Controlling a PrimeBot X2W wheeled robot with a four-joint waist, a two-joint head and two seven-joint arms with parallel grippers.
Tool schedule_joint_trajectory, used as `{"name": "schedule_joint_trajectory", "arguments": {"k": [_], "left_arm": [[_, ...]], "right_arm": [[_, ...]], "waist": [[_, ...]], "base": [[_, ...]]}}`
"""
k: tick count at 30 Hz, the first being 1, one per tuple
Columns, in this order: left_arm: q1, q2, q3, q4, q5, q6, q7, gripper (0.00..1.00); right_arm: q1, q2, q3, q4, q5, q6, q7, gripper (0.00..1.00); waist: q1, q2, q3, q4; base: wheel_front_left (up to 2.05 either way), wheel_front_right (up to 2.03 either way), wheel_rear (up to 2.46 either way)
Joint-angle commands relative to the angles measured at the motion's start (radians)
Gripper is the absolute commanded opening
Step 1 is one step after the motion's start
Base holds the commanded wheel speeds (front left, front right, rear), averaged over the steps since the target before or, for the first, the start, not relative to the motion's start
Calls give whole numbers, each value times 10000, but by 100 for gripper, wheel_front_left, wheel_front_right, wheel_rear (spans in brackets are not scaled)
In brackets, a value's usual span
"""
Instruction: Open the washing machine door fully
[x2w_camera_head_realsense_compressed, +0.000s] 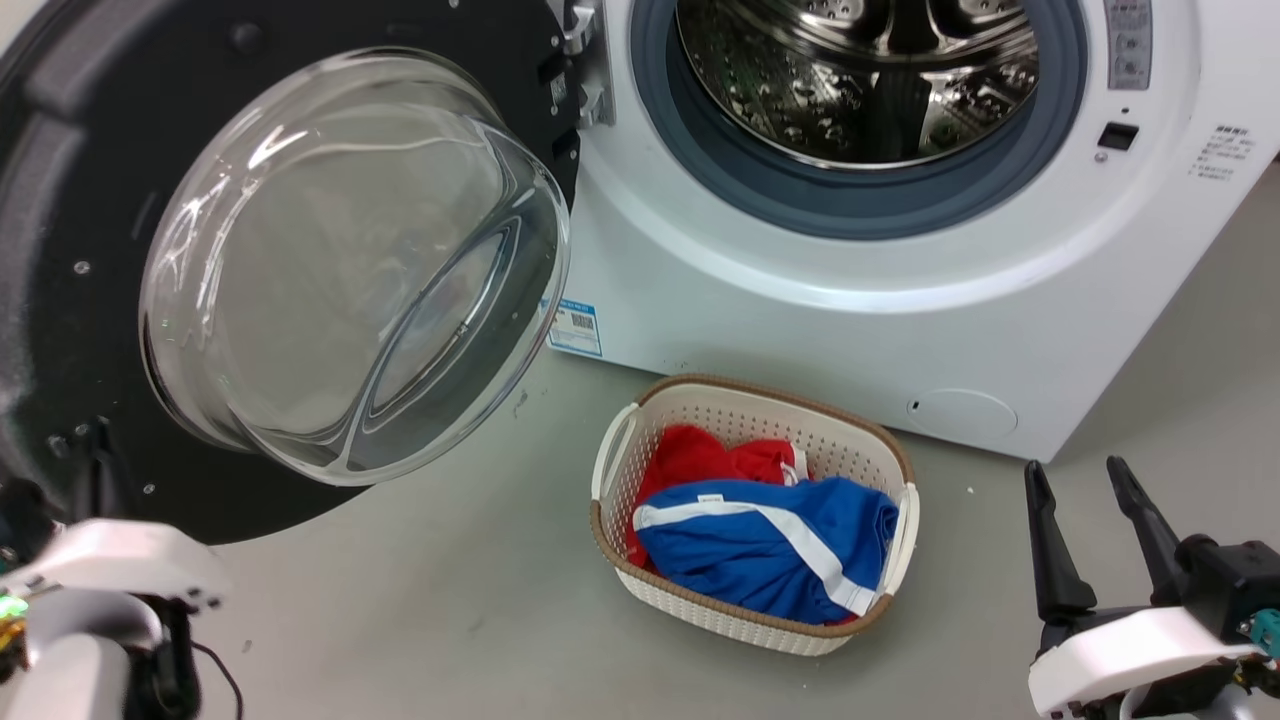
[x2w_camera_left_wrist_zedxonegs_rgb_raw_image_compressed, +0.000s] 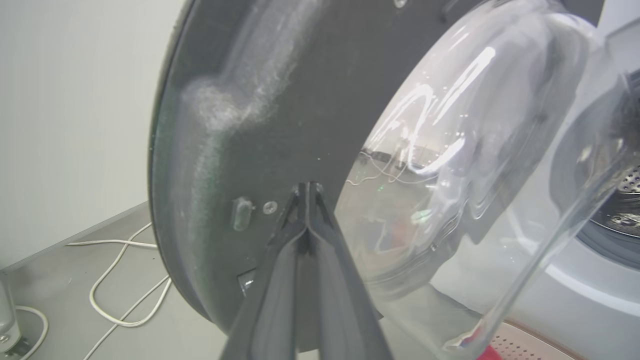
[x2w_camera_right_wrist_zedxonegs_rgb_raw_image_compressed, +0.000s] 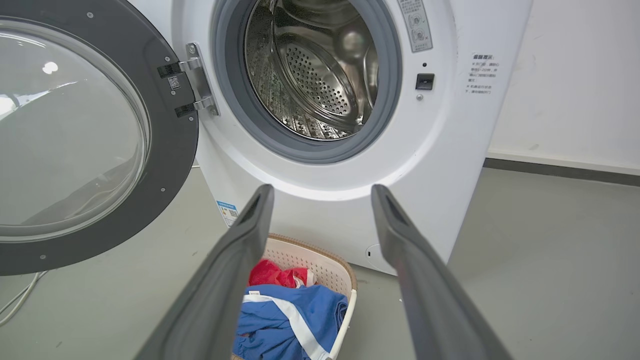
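Washing machine door (x2w_camera_head_realsense_compressed: 330, 270) stands open at the left of the washing machine (x2w_camera_head_realsense_compressed: 800, 330). It hangs on its hinge (x2w_camera_right_wrist_zedxonegs_rgb_raw_image_compressed: 197, 80) beside the drum mouth (x2w_camera_head_realsense_compressed: 860, 80), and you see its inner side, with the clear glass bowl (x2w_camera_left_wrist_zedxonegs_rgb_raw_image_compressed: 450, 150) bulging toward you. Your left pincer (x2w_camera_left_wrist_zedxonegs_rgb_raw_image_compressed: 307, 190) is closed, both fingers pressed together with nothing between them. Its tips are at the dark inner face of the door, just beside the glass bowl, but you cannot tell if they really touch it. Your right pincer (x2w_camera_right_wrist_zedxonegs_rgb_raw_image_compressed: 322, 192) is open and empty, low at the right, well apart from the door. On the floor (x2w_camera_head_realsense_compressed: 450, 600) before the machine sits a white basket (x2w_camera_head_realsense_compressed: 720, 610) with red and blue clothes (x2w_camera_head_realsense_compressed: 760, 540) in it.
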Motion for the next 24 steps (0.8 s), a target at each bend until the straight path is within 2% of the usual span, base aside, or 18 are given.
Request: {"name": "schedule_joint_trajectory", "arguments": {"k": [1,11,12,13,15,16,17,18,24], "left_arm": [[308,-78,-92,-236,154,92,-70,0],[1867,-392,-1057,-2293,747,496,440,0],[1997,-435,-1158,-2529,826,531,499,4],[2116,-431,-1231,-2762,871,598,576,25],[2330,-427,-1373,-3188,976,692,722,49],[2435,-431,-1480,-3411,1046,719,794,75],[2511,-429,-1607,-3598,1130,766,889,93],[2563,-445,-1715,-3774,1205,797,949,100],[2474,-501,-2365,-4253,1677,776,1080,100]], "right_arm": [[110,14,-8,50,82,1,-32,100],[436,13,-7,104,193,1,-45,100],[471,11,-20,103,207,1,-41,100],[505,13,-18,100,217,1,-36,100],[528,13,22,100,228,1,-33,100],[527,13,19,91,230,1,-43,100],[531,11,6,83,240,1,-53,100],[540,11,17,76,230,0,-58,100],[509,11,103,53,152,0,0,100]], "waist": [[0,0,-195,59],[0,0,-883,257],[0,0,-920,270],[0,0,-955,271],[0,0,-1020,224],[0,0,-1039,191],[0,0,-1051,161],[0,0,-1059,116],[0,0,-1041,-393]], "base": [[0,0,0],[0,0,0],[0,0,0],[0,0,0],[0,0,0],[0,0,0],[0,0,0],[0,0,0],[0,0,0]]}}
